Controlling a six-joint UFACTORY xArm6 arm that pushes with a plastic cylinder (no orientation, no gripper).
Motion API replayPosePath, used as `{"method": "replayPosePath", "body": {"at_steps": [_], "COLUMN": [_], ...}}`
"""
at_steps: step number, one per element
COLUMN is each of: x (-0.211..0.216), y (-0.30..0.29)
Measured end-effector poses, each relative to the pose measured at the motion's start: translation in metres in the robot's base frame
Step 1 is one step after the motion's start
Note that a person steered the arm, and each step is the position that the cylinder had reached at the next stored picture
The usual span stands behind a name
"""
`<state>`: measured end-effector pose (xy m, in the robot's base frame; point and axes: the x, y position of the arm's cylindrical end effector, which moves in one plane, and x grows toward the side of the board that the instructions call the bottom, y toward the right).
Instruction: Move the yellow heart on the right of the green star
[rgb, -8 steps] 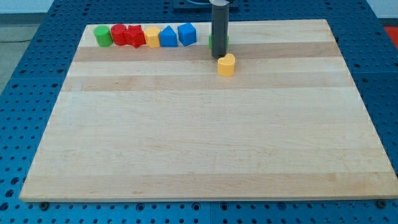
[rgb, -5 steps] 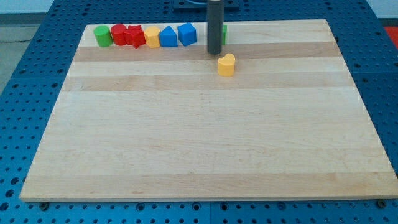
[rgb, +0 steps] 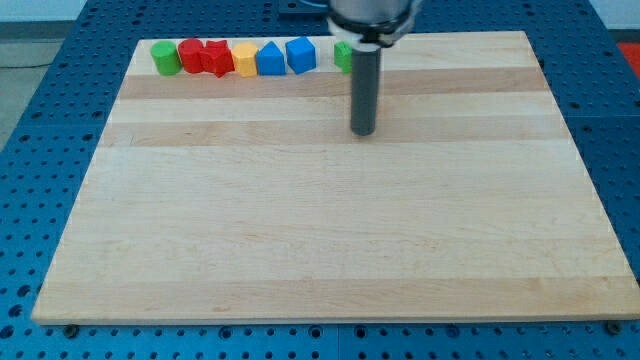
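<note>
My tip (rgb: 363, 132) stands in the upper middle of the wooden table (rgb: 300, 240), with bare wood toward all edges but the top. Green star (rgb: 342, 55) sits at the view's top edge, partly behind the rod. Yellow heart does not show. Along the top left edge: green cylinder (rgb: 165, 58), two red blocks (rgb: 203, 56), yellow block (rgb: 245, 60), two blue blocks (rgb: 285, 56). Blue pegboard (rgb: 25, 200) surrounds the table. Claw state: cannot tell.
</note>
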<state>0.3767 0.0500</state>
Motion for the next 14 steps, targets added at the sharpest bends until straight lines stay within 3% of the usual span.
{"method": "replayPosePath", "body": {"at_steps": [2,4,6,8,9,12,14], "x": [-0.024,-0.021,-0.029,-0.003,-0.019,-0.058,-0.047], "y": [0.004,-0.056,0.003,-0.063,-0.062,0.020,0.020]}}
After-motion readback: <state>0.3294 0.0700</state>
